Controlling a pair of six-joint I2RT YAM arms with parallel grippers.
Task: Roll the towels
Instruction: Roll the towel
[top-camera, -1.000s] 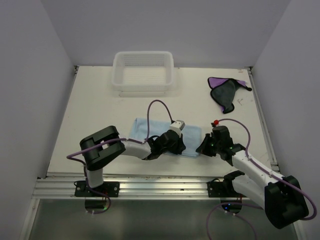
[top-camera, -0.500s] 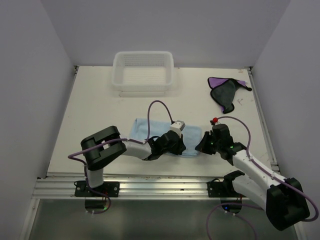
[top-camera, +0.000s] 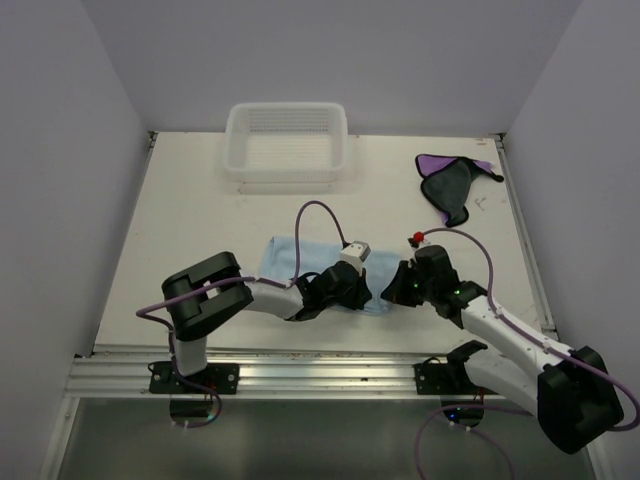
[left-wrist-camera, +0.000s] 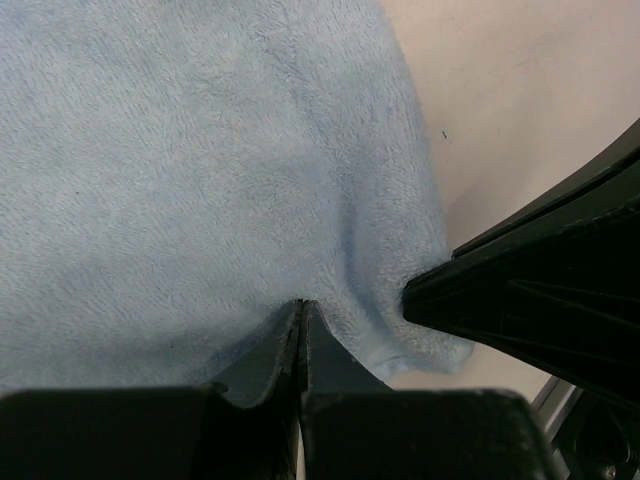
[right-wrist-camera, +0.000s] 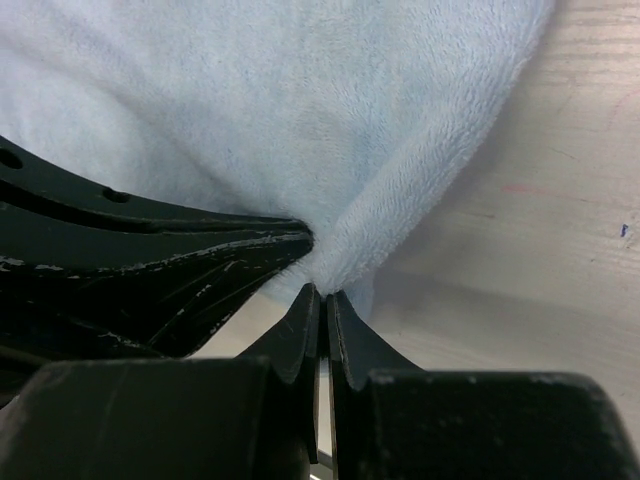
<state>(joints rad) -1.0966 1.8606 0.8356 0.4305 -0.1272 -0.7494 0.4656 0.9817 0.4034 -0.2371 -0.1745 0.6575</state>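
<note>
Both towels are lying unrolled. You are pinching the light blue towel (top-camera: 290, 258) with the left tool (left-wrist-camera: 302, 305) and the right tool (right-wrist-camera: 322, 292), each pressed together on its edge; the purple towel (top-camera: 448, 185) is lying well beyond the right tool, untouched.

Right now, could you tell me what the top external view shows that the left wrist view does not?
Only the top external view shows the white basket and, far right, the purple towel. Only the left wrist view shows the left hand shut on the edge of the light blue towel, puckering it. Both show that towel and the right hand at its corner.
</note>
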